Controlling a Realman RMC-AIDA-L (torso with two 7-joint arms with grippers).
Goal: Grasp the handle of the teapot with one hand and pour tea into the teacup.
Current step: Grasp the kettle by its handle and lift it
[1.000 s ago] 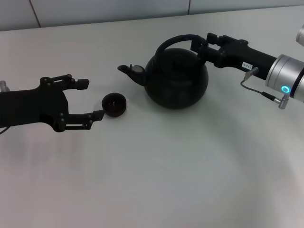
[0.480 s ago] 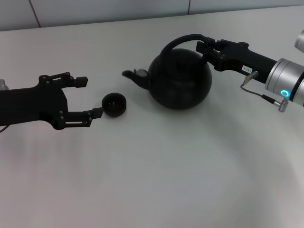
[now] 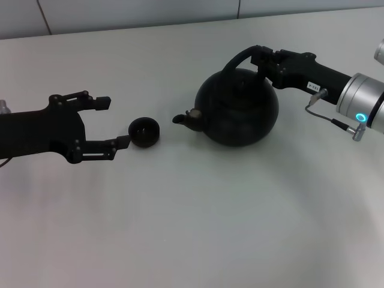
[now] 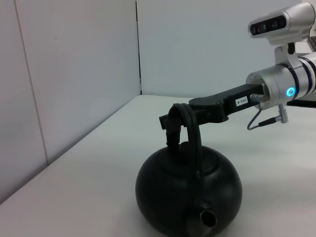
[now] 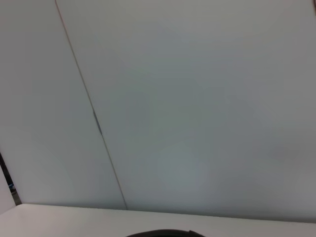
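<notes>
We saw a pale, matte white table (image 3: 192, 228) under soft, even light, backed by light grey wall panels (image 5: 197, 98) split by thin dark seams.

The teapot (image 3: 240, 108) is a big, round, matte-black kettle shape with a flat lid and a short pointed spout that points toward the teacup (image 3: 144, 132). It stands upright on the table, its handle (image 3: 239, 59) a thick black arch over the lid. My right claw (image 3: 259, 60) is clamped on the far end of that arch; the left wrist view shows the same grip from the spout side. The teacup is a tiny black handleless bowl, dark inside, standing upright on the worktop (image 3: 198, 210) a little way in front of the spout, apart from the pot.
</notes>
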